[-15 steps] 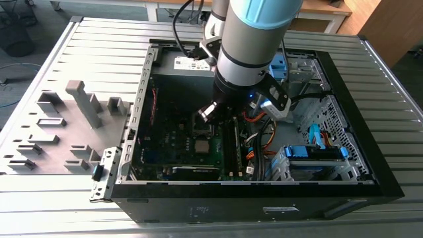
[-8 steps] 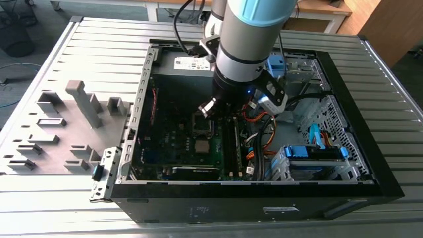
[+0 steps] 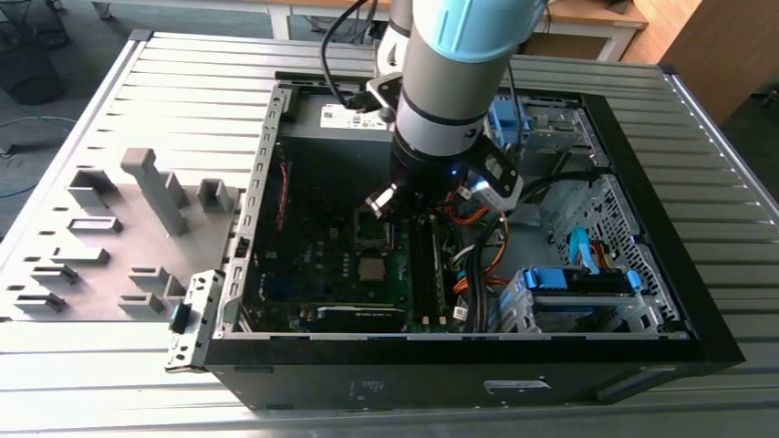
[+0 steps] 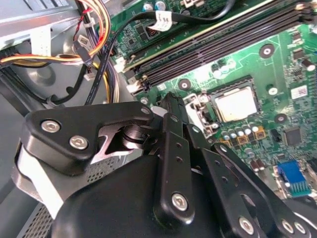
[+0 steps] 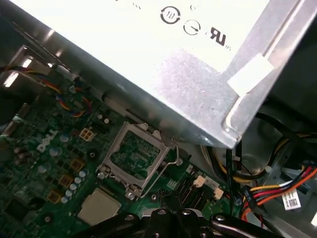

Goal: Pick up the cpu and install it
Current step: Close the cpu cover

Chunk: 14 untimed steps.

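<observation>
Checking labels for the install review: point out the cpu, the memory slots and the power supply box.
cpu (image 4: 237, 105): second wrist view, middle of its silvery top.
memory slots (image 4: 223, 47): second wrist view, midway along the dark slots.
power supply box (image 5: 163, 74): first wrist view, its pale metal face.

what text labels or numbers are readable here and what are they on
No words read clearly.
power supply box: round printed marks, no legible words.
white sticker inside the case: too small.
cable tag: barcode, print too small.
motherboard: white markings, blurred.
</observation>
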{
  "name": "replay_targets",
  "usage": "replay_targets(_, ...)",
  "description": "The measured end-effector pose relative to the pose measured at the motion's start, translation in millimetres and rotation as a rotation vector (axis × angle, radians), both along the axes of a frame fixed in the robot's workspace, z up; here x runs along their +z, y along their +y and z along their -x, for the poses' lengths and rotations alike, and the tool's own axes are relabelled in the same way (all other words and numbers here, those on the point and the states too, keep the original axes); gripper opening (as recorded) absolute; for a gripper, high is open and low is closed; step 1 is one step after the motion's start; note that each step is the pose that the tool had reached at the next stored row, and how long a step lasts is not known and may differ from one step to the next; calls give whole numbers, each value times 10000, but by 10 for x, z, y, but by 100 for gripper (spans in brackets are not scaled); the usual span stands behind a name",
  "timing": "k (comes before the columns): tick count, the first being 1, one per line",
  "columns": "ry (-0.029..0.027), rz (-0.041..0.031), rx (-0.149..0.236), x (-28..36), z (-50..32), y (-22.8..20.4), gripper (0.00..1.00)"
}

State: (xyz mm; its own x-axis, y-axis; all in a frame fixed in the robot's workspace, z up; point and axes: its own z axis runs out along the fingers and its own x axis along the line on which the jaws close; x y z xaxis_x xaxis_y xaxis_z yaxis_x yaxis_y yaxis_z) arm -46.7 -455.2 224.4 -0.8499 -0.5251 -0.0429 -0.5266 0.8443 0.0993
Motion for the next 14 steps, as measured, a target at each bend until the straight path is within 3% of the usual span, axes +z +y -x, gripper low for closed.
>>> replay_targets(8,-24,-6,0,-30,0,11,11)
replay_targets(14,-85,-16,0,-65,24,70,11)
